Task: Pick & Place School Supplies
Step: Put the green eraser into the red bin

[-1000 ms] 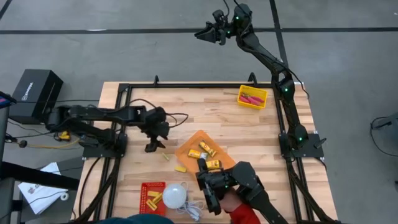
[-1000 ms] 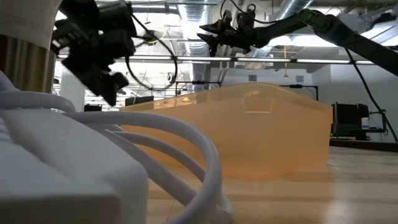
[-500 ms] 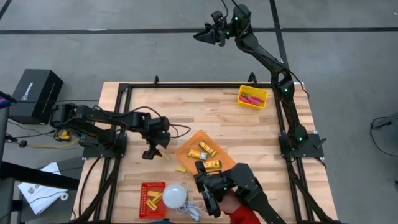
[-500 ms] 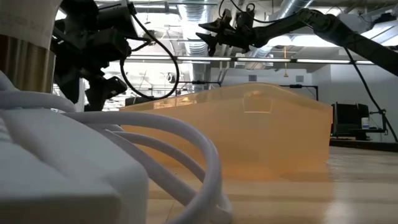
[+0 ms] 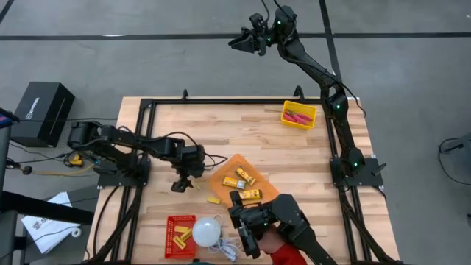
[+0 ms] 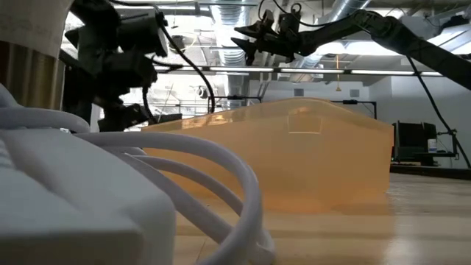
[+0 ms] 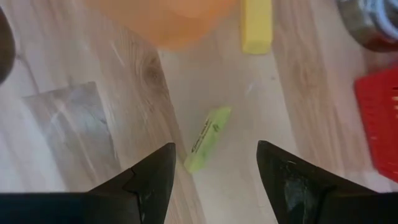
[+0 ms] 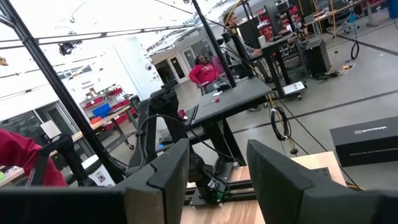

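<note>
Left tool [image 7: 214,165] — open — above yellow block [image 7: 207,129].

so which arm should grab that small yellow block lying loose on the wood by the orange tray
Left. The left gripper hangs open right over the yellow block, framed between its fingers. The right gripper is raised far beyond the table's back edge.

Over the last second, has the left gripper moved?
Yes. In the high view the left gripper has shifted toward the orange tray and the table's near edge, closing on the small yellow block.
</note>
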